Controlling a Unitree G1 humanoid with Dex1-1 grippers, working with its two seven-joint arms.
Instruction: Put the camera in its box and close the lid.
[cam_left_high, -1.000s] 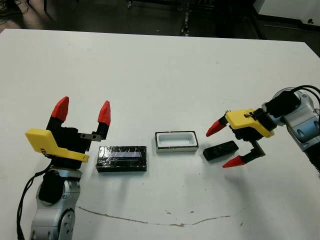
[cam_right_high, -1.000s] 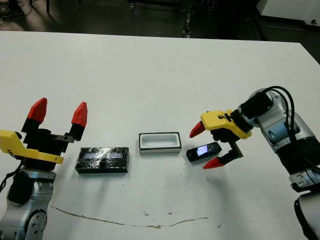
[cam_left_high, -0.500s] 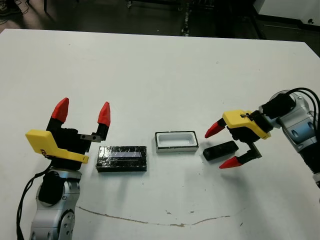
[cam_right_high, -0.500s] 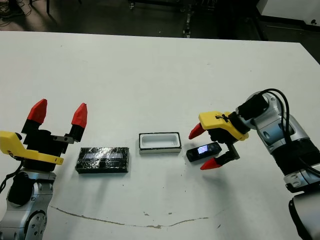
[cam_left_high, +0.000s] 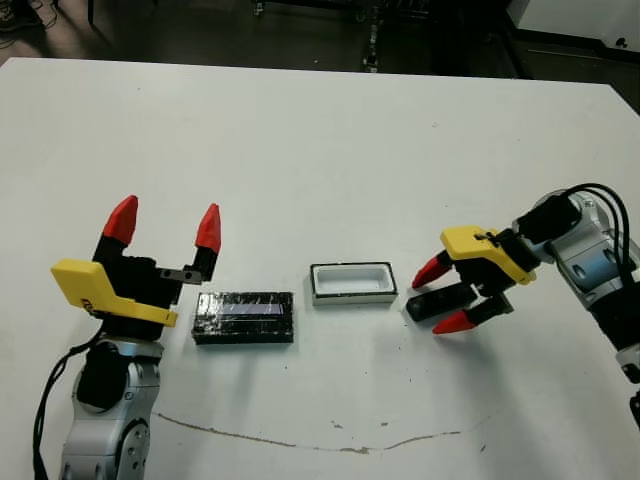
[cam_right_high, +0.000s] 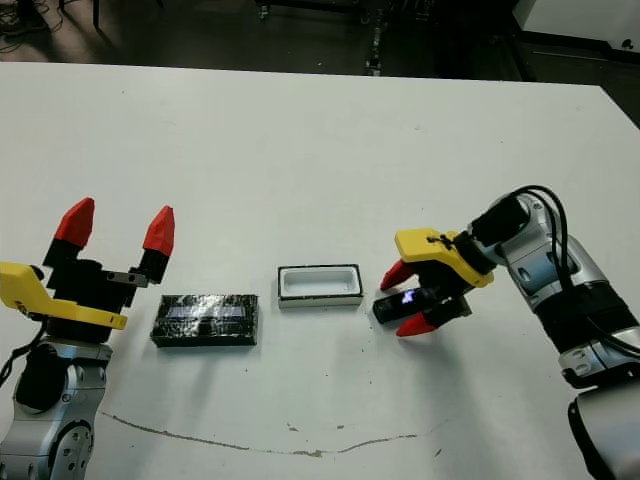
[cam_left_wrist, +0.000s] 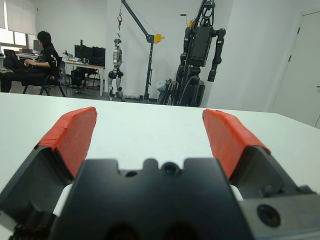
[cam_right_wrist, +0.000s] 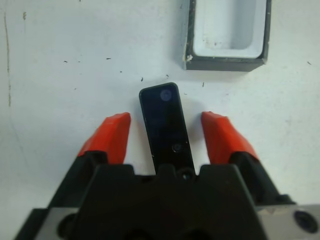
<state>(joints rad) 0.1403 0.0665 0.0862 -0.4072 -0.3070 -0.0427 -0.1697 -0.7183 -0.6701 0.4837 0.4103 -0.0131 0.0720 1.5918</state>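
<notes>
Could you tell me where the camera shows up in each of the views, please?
Left eye: camera right of the box, between the right gripper's fingers.
Right eye: same spot.
Left wrist: not in view.
Right wrist: centre, between the fingers.
Shared landmark: the box.

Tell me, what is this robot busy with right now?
It is about to pick up a small black camera to put it in its box. The right gripper is open, one red finger on each side of the camera, which lies flat on the table. The open white box sits just beside it, empty. The black lid lies further left, near the left gripper, which is open and idle.
</notes>
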